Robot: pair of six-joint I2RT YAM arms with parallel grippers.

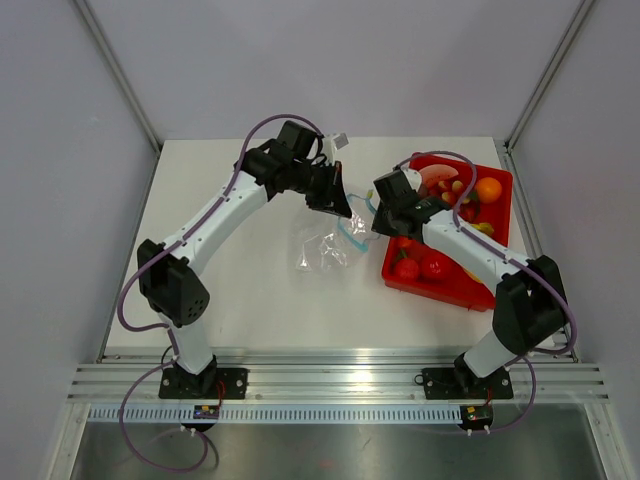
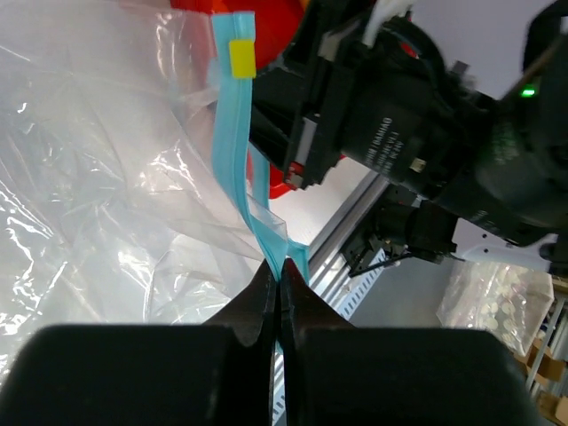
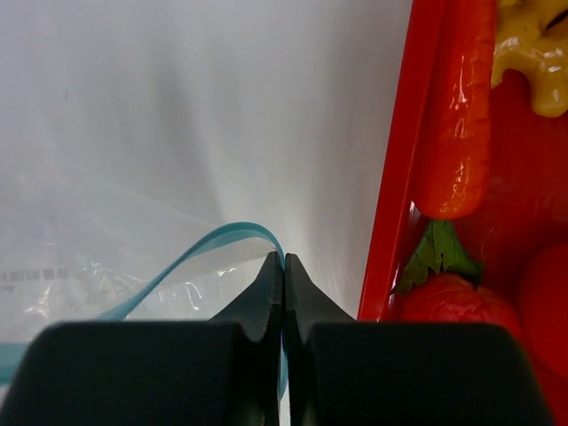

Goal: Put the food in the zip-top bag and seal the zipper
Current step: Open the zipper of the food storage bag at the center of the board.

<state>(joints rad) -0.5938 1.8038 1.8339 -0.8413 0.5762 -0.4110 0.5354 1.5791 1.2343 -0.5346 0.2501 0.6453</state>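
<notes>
The clear crinkly zip-top bag (image 1: 325,250) lies mid-table, its mouth lifted between the two arms. My left gripper (image 1: 340,205) is shut on the light blue zipper (image 2: 229,160), which carries a yellow tab (image 2: 241,59); the strip is pinched at the fingertips of the left gripper (image 2: 280,266). My right gripper (image 1: 380,228) is also shut, with the curved zipper (image 3: 204,244) clamped at the tips of the right gripper (image 3: 283,259). The food lies in the red tray (image 1: 432,293): an orange (image 1: 488,189), red pieces (image 1: 420,265), a carrot (image 3: 457,124) and a strawberry (image 3: 453,302).
The tray's red wall (image 3: 399,195) stands just right of my right gripper. A small white part sits on my left gripper. An aluminium rail (image 1: 330,380) runs along the near edge, and slanted frame posts (image 1: 120,70) flank the table.
</notes>
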